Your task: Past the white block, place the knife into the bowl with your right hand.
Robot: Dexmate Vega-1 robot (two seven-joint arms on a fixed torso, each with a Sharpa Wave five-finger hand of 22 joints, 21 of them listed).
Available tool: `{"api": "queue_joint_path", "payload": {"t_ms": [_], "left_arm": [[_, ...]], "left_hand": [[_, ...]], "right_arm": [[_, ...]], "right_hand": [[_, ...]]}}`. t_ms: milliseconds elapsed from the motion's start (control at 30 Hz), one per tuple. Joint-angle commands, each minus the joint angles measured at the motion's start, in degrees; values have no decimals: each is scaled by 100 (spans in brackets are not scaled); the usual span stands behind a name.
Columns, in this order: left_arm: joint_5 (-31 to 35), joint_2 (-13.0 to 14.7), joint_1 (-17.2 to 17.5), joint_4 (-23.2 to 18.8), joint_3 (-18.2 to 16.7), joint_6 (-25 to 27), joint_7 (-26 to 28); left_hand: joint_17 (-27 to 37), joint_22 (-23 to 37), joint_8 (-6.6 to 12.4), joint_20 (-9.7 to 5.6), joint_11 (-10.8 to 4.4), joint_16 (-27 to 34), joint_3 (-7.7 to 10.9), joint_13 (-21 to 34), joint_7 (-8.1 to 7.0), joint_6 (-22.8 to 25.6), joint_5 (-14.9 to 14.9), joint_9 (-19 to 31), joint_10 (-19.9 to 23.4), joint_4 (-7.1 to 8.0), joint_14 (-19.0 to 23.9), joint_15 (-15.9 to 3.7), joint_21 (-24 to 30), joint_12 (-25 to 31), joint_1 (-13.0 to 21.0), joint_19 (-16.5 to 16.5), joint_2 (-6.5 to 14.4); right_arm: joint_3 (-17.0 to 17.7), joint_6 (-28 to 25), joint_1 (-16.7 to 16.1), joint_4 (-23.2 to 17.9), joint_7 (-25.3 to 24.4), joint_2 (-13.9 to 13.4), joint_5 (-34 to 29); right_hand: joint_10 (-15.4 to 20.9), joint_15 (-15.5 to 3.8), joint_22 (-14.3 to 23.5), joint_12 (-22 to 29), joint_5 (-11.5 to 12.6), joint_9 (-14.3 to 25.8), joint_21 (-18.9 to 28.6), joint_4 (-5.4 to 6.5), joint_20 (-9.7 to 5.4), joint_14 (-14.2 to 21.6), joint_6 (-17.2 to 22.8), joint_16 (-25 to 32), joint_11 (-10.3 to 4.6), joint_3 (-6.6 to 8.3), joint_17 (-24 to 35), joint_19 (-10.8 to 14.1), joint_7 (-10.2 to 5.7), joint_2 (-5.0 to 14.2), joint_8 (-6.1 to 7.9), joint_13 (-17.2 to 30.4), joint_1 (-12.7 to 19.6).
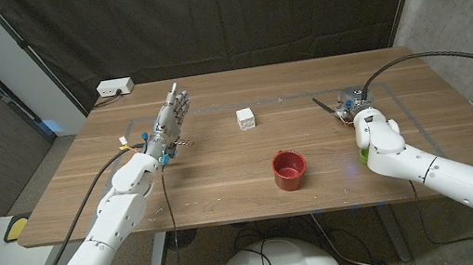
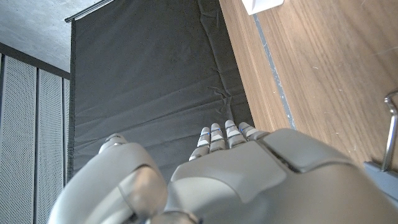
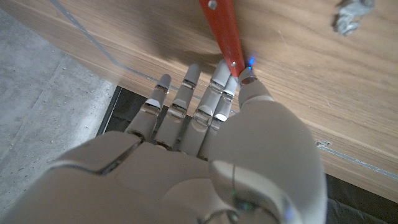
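Note:
The knife (image 1: 322,104) lies on the table at the far right, dark blade toward the middle; its red handle (image 3: 222,31) runs up to my right hand (image 3: 205,155). That hand (image 1: 355,107) has straight fingers (image 3: 186,87), and the handle's end sits between the thumb tip and a finger, touching the thumb. The knife still lies on the wood. The white block (image 1: 246,118) stands mid-table, left of the knife. Nearer the front stands the red mug (image 1: 289,170), with nothing in it. My left hand (image 1: 169,124) (image 2: 249,180) is over the left side, fingers apart, holding nothing.
A white power strip (image 1: 114,88) sits at the far left edge. A small grey crumpled thing (image 3: 353,14) lies near the knife handle. A black cable (image 1: 450,53) arcs over the right side. A metal clip (image 2: 390,130) lies by my left hand.

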Motion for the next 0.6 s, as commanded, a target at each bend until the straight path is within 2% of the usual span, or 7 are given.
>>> {"api": "queue_joint_path", "payload": {"t_ms": [33, 433, 600], "left_arm": [[-23, 2, -146, 139, 33, 32, -132], [-46, -15, -316, 333, 86, 48, -278], [-51, -16, -380, 406, 109, 48, -347]], "left_hand": [[12, 22, -24, 18, -23, 0, -30, 21, -12, 12, -24, 31, 7, 11, -16, -45, -8, 13, 25, -24, 37], [12, 24, -27, 7, -20, 1, -48, 21, -6, 17, -28, 31, 10, 14, -12, -40, -8, 12, 22, -52, 48], [12, 25, -29, 8, -13, 1, -53, 21, -7, 13, -29, 31, 9, 14, -13, -40, -9, 11, 22, -61, 52]], "right_arm": [[244, -425, -124, -482, -95, 102, -198], [354, -1061, -232, -976, -322, 203, -377], [586, -1066, -445, -1208, -662, 255, -229]], "right_hand": [[214, -679, 9, 63, 14, 115, -3, 10, 10, 83, 606, 28, -121, -27, 31, 50, -563, 55, 51, 78, 99], [242, -636, 9, 115, 18, 99, -51, 59, 92, 63, 631, -75, -125, -85, -14, -54, -567, 50, 35, 140, 91], [248, -623, 9, 132, 20, 99, -51, 78, 131, 18, 633, -145, -129, -114, -37, -52, -569, 36, 29, 166, 83]]}}
